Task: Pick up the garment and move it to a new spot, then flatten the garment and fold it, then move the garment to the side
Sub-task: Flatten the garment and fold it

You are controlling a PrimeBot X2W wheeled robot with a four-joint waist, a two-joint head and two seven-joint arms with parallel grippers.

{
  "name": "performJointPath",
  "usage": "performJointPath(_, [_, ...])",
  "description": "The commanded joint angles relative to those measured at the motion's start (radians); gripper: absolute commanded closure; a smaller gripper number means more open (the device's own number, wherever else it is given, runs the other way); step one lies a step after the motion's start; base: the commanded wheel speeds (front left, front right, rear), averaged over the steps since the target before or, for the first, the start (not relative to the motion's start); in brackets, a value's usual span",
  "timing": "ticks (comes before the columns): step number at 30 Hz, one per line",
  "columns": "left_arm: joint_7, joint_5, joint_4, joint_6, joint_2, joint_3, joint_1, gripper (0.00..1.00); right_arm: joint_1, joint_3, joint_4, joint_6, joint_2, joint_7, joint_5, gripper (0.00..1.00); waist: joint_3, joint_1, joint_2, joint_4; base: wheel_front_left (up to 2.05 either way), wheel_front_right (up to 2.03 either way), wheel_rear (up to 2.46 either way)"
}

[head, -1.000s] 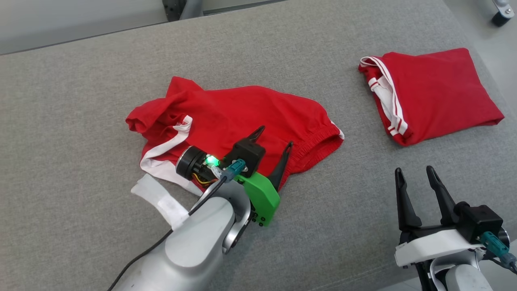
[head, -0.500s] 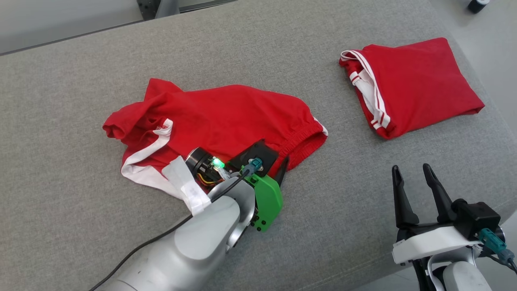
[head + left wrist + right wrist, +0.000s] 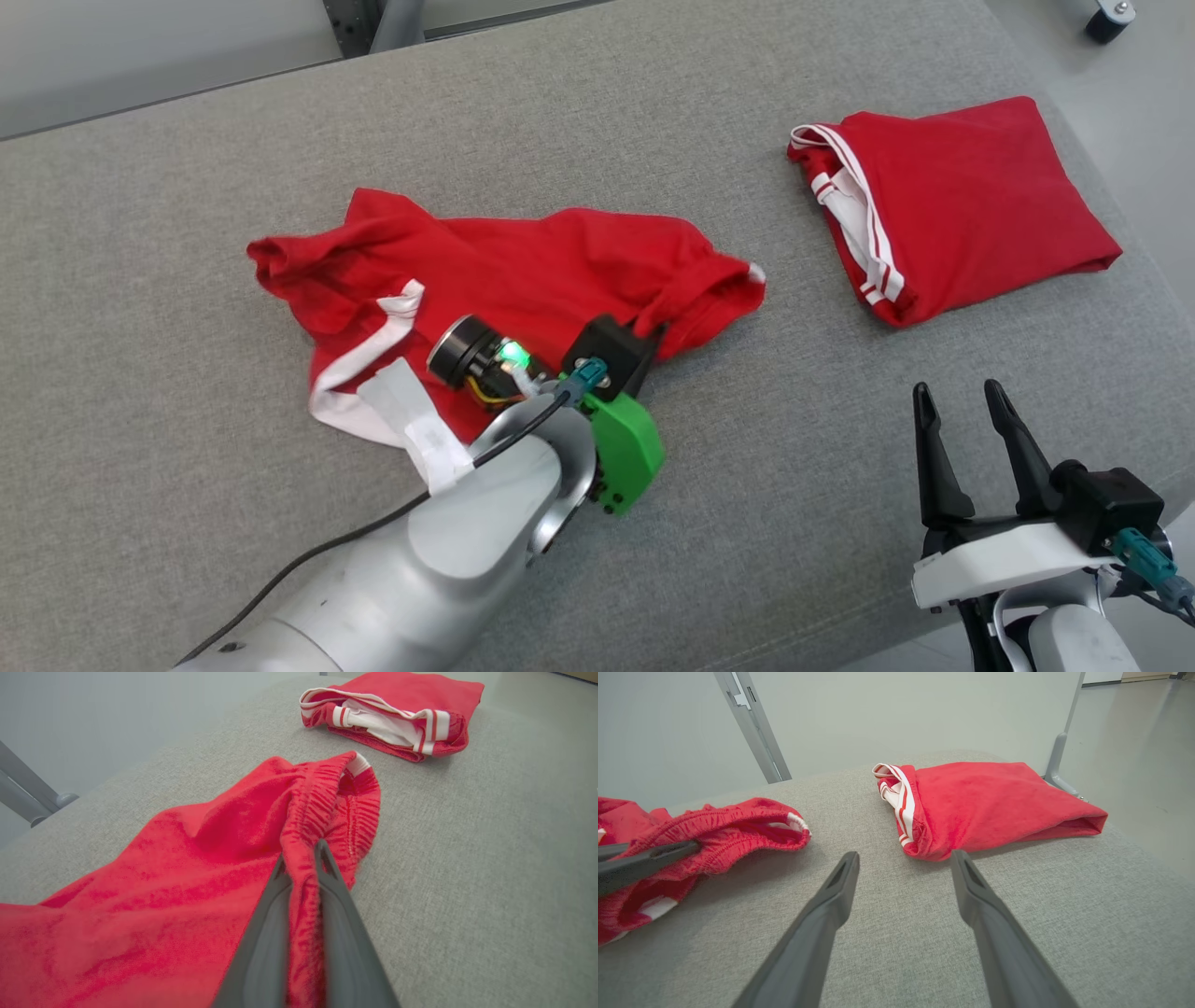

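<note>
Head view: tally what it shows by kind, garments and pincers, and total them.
Red garments: 2, the crumpled garment and the folded garment.
Pincers: 2, the left pincer shut on the crumpled garment, the right pincer open.
Total: 4.

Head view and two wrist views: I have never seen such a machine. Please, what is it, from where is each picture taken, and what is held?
It is a robot with two arms, each ending in a two-fingered pincer. The head view looks down from its head; each wrist view looks along one pincer's fingers. On the grey fabric surface lie crumpled red shorts and, to the right, folded red shorts. The left pincer is shut on the crumpled shorts' elastic waistband. The right pincer is open and holds nothing.
</note>
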Motion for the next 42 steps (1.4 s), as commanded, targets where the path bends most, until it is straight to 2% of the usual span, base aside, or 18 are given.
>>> performJointPath(1, [-0.029, -0.015, -0.041, 0.005, 0.000, -0.007, -0.031, 1.00, 0.005, 0.000, 0.003, 0.000, -0.003, -0.003, 0.008, 0.00, -0.008, 0.0000, 0.0000, 0.006, 0.00, 0.00, 0.00])
performJointPath(10, [-0.128, -0.103, -0.393, 0.007, 0.002, 0.003, -0.104, 1.00, 0.011, -0.008, 0.005, 0.000, -0.003, -0.003, 0.011, 0.00, -0.029, 0.0000, 0.0000, 0.020, 0.00, 0.00, 0.00])
performJointPath(15, [-0.132, -0.139, -0.586, 0.007, 0.002, 0.095, -0.070, 1.00, 0.011, -0.011, 0.005, 0.000, -0.003, -0.003, 0.013, 0.00, -0.034, 0.0000, 0.0000, 0.028, 0.00, 0.00, 0.00])
performJointPath(18, [-0.132, -0.155, -0.652, 0.014, 0.003, 0.167, -0.021, 1.00, 0.009, -0.008, 0.006, 0.000, -0.003, -0.003, 0.016, 0.00, -0.036, 0.0000, 0.0000, 0.033, 0.00, 0.00, 0.00])
performJointPath(22, [-0.131, -0.165, -0.639, 0.015, 0.002, 0.230, 0.045, 1.00, 0.011, -0.010, 0.007, 0.000, -0.003, -0.003, 0.015, 0.00, -0.040, 0.0000, 0.0000, 0.038, 0.00, 0.00, 0.00])
performJointPath(29, [-0.131, -0.111, -0.507, 0.029, 0.002, 0.412, 0.213, 1.00, 0.023, -0.019, 0.008, 0.000, -0.003, -0.003, 0.017, 0.00, -0.044, 0.0000, 0.0000, 0.059, 0.00, 0.00, 0.00])
performJointPath(36, [-0.131, -0.042, -0.443, -0.010, 0.002, 0.664, 0.390, 1.00, 0.037, -0.028, 0.008, 0.000, -0.003, -0.003, 0.002, 0.00, -0.053, 0.0000, 0.0000, 0.108, 0.00, 0.00, 0.00])
performJointPath(42, [-0.131, -0.041, -0.417, -0.041, 0.001, 0.782, 0.499, 1.00, 0.046, -0.033, 0.009, 0.000, -0.003, -0.003, -0.020, 0.00, -0.063, 0.0000, 0.0000, 0.159, 0.00, 0.00, 0.00])
